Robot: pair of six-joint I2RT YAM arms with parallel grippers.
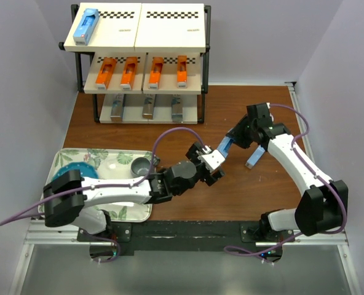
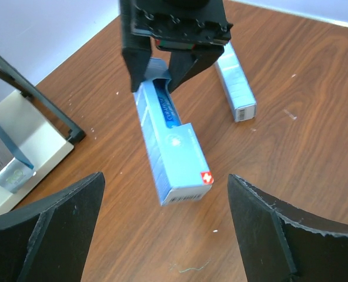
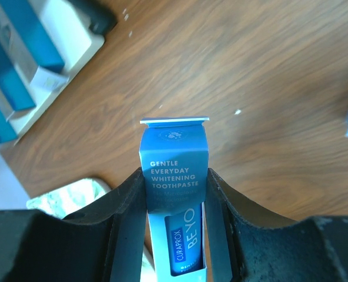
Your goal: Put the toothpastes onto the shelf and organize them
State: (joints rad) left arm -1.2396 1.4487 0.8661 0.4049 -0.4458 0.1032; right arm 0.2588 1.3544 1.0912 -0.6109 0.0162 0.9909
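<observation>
My right gripper (image 1: 231, 142) is shut on a light blue toothpaste (image 3: 174, 141), gripping one end; the box slants down toward the left arm. In the left wrist view this toothpaste (image 2: 171, 147) hangs from the right gripper (image 2: 157, 79), its free end just ahead of my open left gripper (image 2: 165, 179), not touching either finger. A second light blue toothpaste (image 1: 254, 158) lies on the table beside the right arm. The shelf (image 1: 170, 43) stands at the back left: one light blue box (image 1: 85, 26) on top, several orange boxes (image 1: 130, 72) on the middle board, three metallic ones (image 1: 148, 107) on the bottom.
A leaf-patterned tray (image 1: 133, 212) sits at the near left with a blue plate (image 1: 77, 169) and a grey cup (image 1: 141, 165). The left arm reaches across the table's middle from above the tray. White walls close in both sides.
</observation>
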